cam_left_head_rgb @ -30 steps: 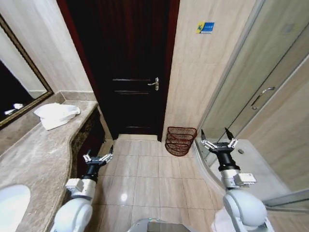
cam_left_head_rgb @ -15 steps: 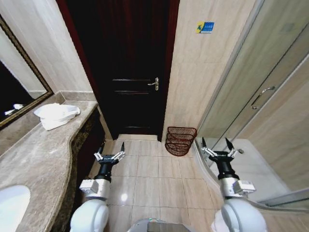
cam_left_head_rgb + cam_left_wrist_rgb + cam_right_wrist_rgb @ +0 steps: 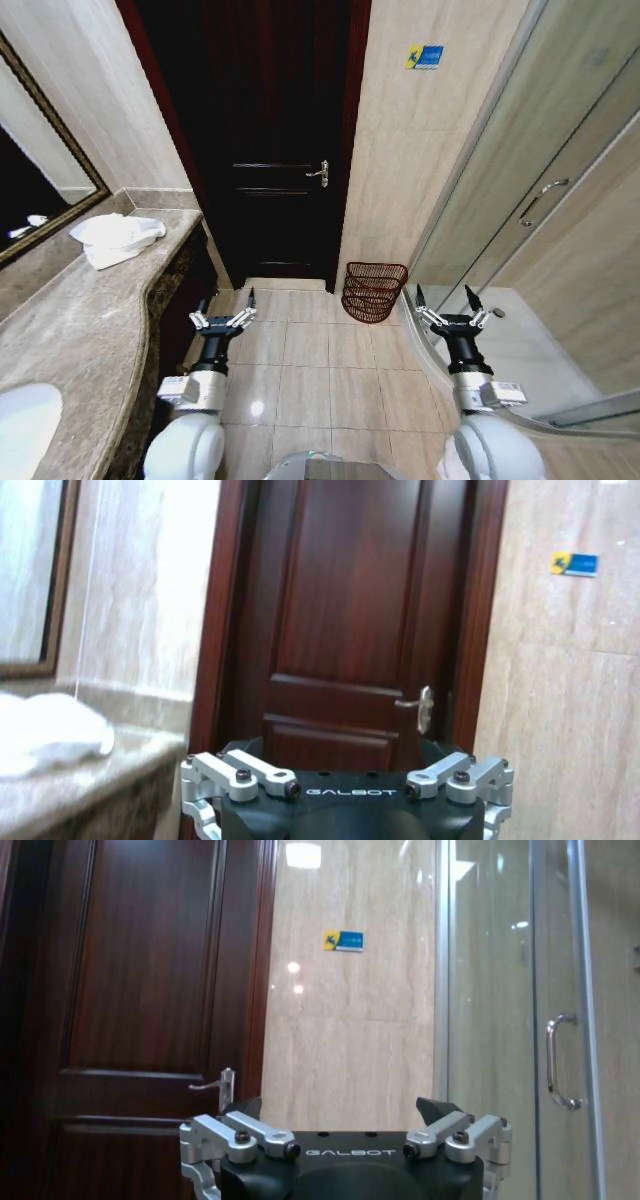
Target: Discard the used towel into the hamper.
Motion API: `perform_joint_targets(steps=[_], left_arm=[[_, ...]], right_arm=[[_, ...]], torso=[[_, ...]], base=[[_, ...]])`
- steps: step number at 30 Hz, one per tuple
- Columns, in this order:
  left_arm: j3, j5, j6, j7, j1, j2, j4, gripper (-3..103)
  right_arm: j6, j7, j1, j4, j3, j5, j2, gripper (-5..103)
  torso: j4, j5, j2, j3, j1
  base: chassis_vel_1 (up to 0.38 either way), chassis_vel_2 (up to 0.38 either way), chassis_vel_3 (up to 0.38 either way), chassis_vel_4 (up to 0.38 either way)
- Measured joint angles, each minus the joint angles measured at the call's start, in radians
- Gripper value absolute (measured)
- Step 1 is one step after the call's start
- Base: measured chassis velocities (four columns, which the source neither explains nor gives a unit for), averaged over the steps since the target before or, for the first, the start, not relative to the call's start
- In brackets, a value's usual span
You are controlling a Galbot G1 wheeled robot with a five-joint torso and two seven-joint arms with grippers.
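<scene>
Both sets of jaws are spread wide, holding nothing — left gripper (image 3: 224,318) at 7 o'clock, right gripper (image 3: 447,313) at 5. The hamper (image 3: 373,291) sits on the floor just past center, and the white towel (image 3: 113,240) lies on the counter (image 3: 75,330) at 9 o'clock.

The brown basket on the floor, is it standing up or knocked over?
Upright. The hamper stands on the floor tiles by the wall, its wider rim on top and its ribs level.

Both arms are raised forward, left claw (image 3: 224,315) and right claw (image 3: 447,307) spread wide, holding nothing.
</scene>
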Motion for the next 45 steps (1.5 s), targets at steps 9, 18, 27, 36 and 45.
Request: perform_joint_targets(steps=[9,18,27,36,45], left_arm=[[-0.099,0.005,-0.037,0.011,0.019,0.071,0.025,100],[-0.029,0.021,-0.013,-0.017,0.013,0.004,0.001,101],[-0.034,0.025,-0.035,-0.021,0.008,0.003,0.003,98],[-0.02,0.031,-0.054,-0.016,0.002,0.003,0.012,100],[-0.018,0.043,-0.081,-0.016,0.013,0.003,0.023,100]], right_arm=[[0.021,0.018,0.004,-0.014,0.026,0.008,-0.02,100],[0.083,0.015,-0.005,-0.057,0.019,0.007,-0.013,100],[0.071,0.019,0.005,-0.051,0.003,0.009,-0.006,100],[0.086,-0.005,-0.008,-0.037,0.003,0.013,0.015,100],[0.095,-0.021,-0.016,-0.04,-0.002,-0.007,0.024,100]], torso=[[0.0001,-0.0003,0.0,0.0,0.0],[0.0,0.0001,0.0,0.0,0.0],[0.0,-0.0001,0.0,0.0,0.0],[0.0,-0.0002,0.0,0.0,0.0],[0.0,0.0,0.0,0.0,0.0]], base=[[0.0,0.0,0.0,0.0],[0.0,0.0,0.0,0.0],[0.0,0.0,0.0,0.0],[-0.007,0.004,0.003,-0.003],[-0.089,0.079,0.091,-0.092]])
